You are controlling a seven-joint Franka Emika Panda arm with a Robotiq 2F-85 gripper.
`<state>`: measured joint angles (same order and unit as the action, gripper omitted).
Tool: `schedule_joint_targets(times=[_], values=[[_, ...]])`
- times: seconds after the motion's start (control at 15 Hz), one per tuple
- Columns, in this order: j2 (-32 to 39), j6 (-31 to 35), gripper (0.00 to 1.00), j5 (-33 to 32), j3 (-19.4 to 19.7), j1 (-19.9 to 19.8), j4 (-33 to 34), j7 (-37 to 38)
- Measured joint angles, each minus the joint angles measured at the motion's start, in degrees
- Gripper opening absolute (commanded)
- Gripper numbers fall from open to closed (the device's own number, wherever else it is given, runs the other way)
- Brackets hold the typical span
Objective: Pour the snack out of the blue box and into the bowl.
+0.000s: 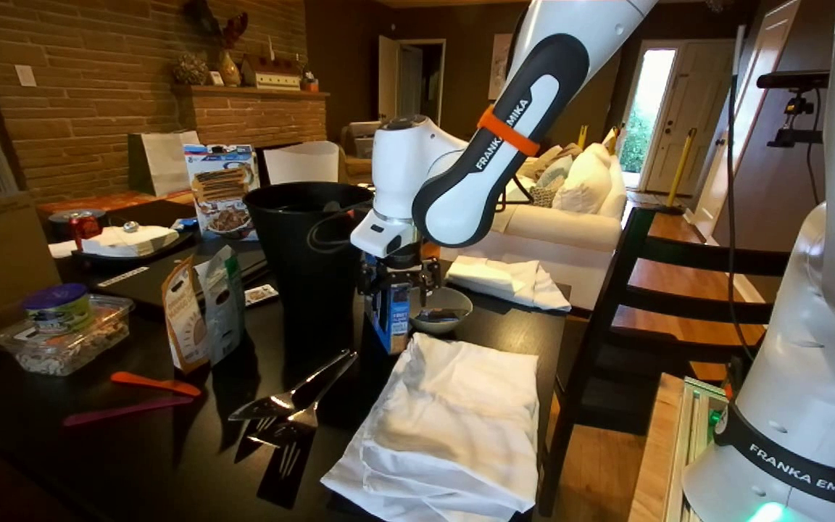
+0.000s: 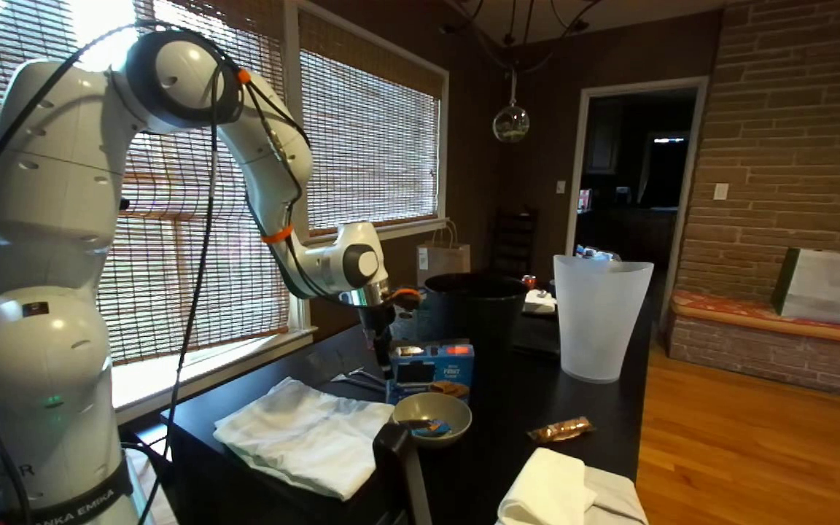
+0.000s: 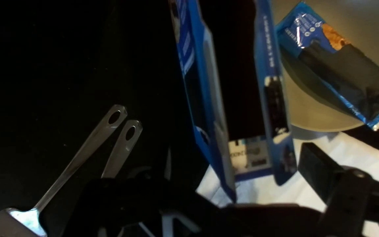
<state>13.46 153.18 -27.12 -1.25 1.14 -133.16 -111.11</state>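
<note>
The blue box (image 1: 391, 319) stands upright on the dark table with its open top up; it also shows in an exterior view (image 2: 456, 368). In the wrist view the box (image 3: 276, 108) is open and its inside is mostly dark. The bowl (image 1: 454, 330) stands beside it and holds a blue wrapped snack (image 2: 426, 427); the snack (image 3: 350, 72) also shows in the wrist view. My gripper (image 1: 399, 279) points down over the box. In the wrist view my gripper (image 3: 237, 158) is open, its fingers apart on either side of the box's near end. The left finger is mostly in darkness.
A tall black bin (image 1: 309, 254) stands close to the box. A folded white cloth (image 1: 468, 406) lies beside the box and bowl. Metal serving tools (image 1: 301, 406) lie on the table. A wrapped bar (image 2: 561, 430) and a tall white bin (image 2: 602, 321) are on the table too.
</note>
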Motion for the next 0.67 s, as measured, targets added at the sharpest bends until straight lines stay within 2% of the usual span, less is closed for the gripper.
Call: schedule_joint_targets(times=[0.67], values=[[-2.9,0.0,1.00,2.7,-1.4,-0.1,0.0,0.0]])
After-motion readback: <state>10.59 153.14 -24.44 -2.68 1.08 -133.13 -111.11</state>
